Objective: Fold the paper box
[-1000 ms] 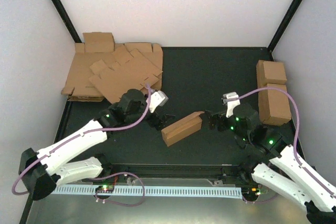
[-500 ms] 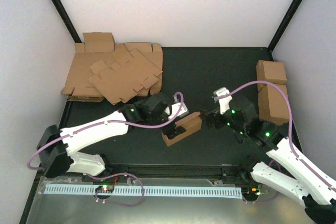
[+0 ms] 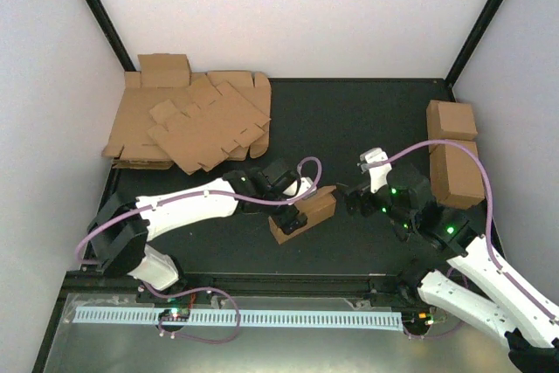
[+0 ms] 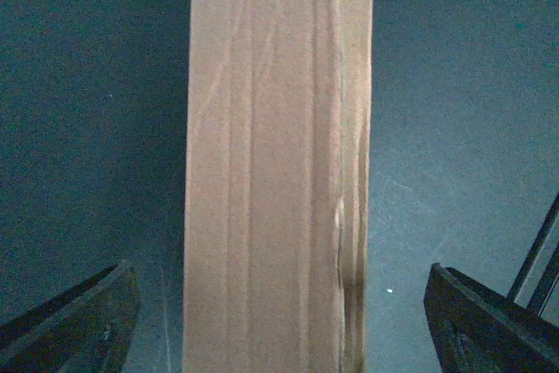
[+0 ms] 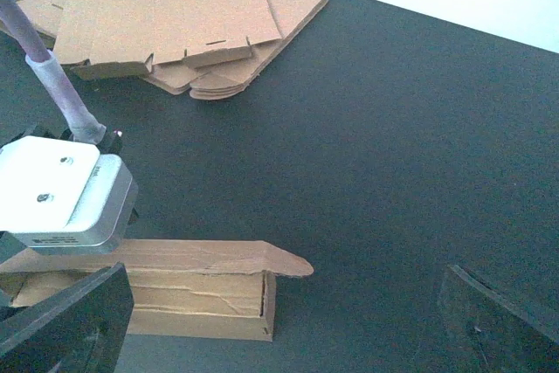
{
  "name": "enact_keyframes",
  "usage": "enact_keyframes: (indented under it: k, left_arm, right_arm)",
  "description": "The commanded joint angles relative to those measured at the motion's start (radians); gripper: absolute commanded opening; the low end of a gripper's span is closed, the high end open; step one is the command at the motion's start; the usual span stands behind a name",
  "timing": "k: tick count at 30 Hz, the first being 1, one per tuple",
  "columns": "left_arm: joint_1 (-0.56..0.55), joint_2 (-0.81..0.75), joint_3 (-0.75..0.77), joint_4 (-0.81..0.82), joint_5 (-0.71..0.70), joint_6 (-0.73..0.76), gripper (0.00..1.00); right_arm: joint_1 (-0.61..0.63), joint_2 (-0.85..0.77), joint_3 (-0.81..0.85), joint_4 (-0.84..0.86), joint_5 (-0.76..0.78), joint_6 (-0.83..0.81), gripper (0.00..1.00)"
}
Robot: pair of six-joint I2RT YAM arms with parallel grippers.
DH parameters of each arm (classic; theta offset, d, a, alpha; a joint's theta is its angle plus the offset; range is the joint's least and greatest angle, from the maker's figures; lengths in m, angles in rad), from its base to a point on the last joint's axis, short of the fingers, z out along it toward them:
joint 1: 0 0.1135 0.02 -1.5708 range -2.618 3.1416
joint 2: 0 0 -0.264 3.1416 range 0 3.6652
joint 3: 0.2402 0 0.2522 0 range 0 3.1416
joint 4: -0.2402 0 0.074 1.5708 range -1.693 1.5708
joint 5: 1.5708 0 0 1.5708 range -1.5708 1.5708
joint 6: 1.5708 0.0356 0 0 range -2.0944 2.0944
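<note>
The paper box (image 3: 316,206) is a long brown cardboard piece lying slantwise at mid-table. My left gripper (image 3: 293,213) hangs over its left half, jaws wide open. In the left wrist view the box (image 4: 278,163) runs up the middle between the two fingers (image 4: 83,321), which stand apart from both its sides. My right gripper (image 3: 348,200) is open and empty just right of the box's end. In the right wrist view the box (image 5: 175,290) lies lower left with a rounded end flap (image 5: 288,261) sticking out.
A heap of flat cardboard sheets (image 3: 192,124) lies at the back left and shows in the right wrist view (image 5: 175,24). Two brown cuboids (image 3: 452,120) (image 3: 458,172) stand against the right wall. The left wrist's white camera housing (image 5: 61,194) sits above the box.
My left arm has swung right, from beside the box's left end to directly over it. The box and my right gripper have barely moved.
</note>
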Motion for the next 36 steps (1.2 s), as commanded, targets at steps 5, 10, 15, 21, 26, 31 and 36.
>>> enact_keyframes:
  k: [5,10,15,21,26,31,36]
  left_arm:
    - [-0.006,0.031,0.056,-0.046,-0.036,0.008,0.79]
    - [-0.01,0.04,0.056,-0.058,-0.042,0.022,0.76]
    - [-0.016,0.061,0.081,-0.11,-0.078,0.036,0.68]
    - [-0.018,0.032,0.077,-0.154,-0.138,0.066,0.61]
    - [-0.012,0.002,0.061,-0.192,-0.178,0.09,0.57]
    - [0.016,-0.054,0.014,-0.199,-0.185,0.087,0.56]
    - [0.043,-0.107,-0.029,-0.215,-0.171,0.124,0.56]
  right_arm:
    - [-0.003,-0.003,-0.016,0.034,0.013,0.0,0.99]
    - [-0.003,-0.006,-0.02,0.037,0.012,0.002,0.99]
    - [-0.004,-0.002,-0.024,0.04,0.008,0.005,1.0]
    - [-0.003,-0.005,-0.044,0.058,-0.007,0.004,1.0]
    - [-0.004,-0.004,-0.079,0.107,-0.053,0.01,1.0]
    - [-0.004,-0.001,-0.13,0.181,-0.101,0.019,1.0]
    - [-0.004,0.015,-0.22,0.334,-0.19,0.004,0.97]
